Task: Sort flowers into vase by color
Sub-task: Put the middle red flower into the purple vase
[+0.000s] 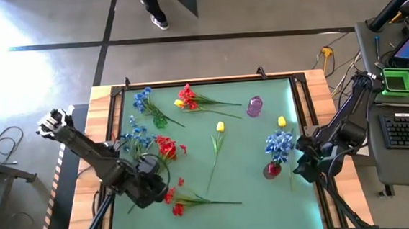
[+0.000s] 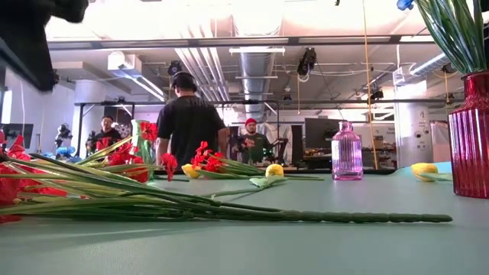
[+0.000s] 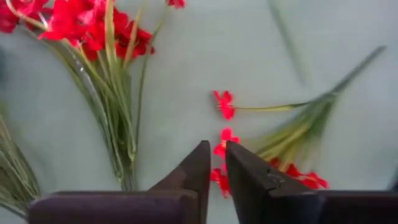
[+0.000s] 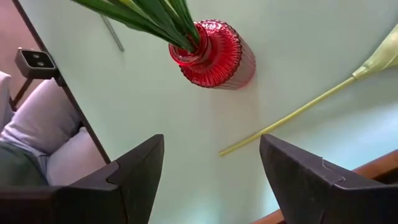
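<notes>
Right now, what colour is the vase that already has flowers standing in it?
Red, ribbed glass. The vase shows best in the right wrist view, with green stems rising from it.

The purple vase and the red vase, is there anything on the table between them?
Yes. In the high view a yellow flower head lies between the purple vase and the red vase, and the blue flowers standing in the red vase spread over that stretch.

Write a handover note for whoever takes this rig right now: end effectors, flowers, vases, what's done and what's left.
Left end effector: nearly shut, empty, above a red flower at the near edge.
Right end effector: open, empty, beside the red vase.
Done: blue flowers stand in the red vase.
Left: the purple vase holds nothing; red, blue and yellow flowers lie across the mat.
</notes>
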`<state>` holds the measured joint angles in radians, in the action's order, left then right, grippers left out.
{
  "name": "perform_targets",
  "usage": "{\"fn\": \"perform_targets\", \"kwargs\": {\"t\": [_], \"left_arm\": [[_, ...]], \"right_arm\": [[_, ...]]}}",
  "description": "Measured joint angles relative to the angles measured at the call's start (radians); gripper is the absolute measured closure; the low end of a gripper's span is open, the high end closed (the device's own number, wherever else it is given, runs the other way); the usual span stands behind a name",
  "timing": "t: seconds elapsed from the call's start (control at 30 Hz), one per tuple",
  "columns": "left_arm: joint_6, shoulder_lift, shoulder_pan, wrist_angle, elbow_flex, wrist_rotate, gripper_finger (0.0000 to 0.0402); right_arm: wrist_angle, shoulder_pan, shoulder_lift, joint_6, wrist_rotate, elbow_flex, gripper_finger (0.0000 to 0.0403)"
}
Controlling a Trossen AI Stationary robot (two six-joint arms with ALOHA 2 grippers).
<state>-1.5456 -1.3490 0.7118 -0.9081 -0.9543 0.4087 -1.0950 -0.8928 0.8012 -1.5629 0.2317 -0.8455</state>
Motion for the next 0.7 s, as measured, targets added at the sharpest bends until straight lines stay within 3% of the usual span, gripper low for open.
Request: {"fn": "perform_targets", "kwargs": {"t": [0.37,0.7], "left_arm": [[-0.007,-0.184,-0.123,-0.085,0.001,-0.035,0.0236],[0.080,-0.269,-0.196,-0.086,0.001,-0.037,0.0206]], "right_arm": [[0.009,0.000,0.008,-0.002,0.004,0.000,0.0138],[0.039,0.001,0.008,-0.008,0.031,0.000,0.0140]]}}
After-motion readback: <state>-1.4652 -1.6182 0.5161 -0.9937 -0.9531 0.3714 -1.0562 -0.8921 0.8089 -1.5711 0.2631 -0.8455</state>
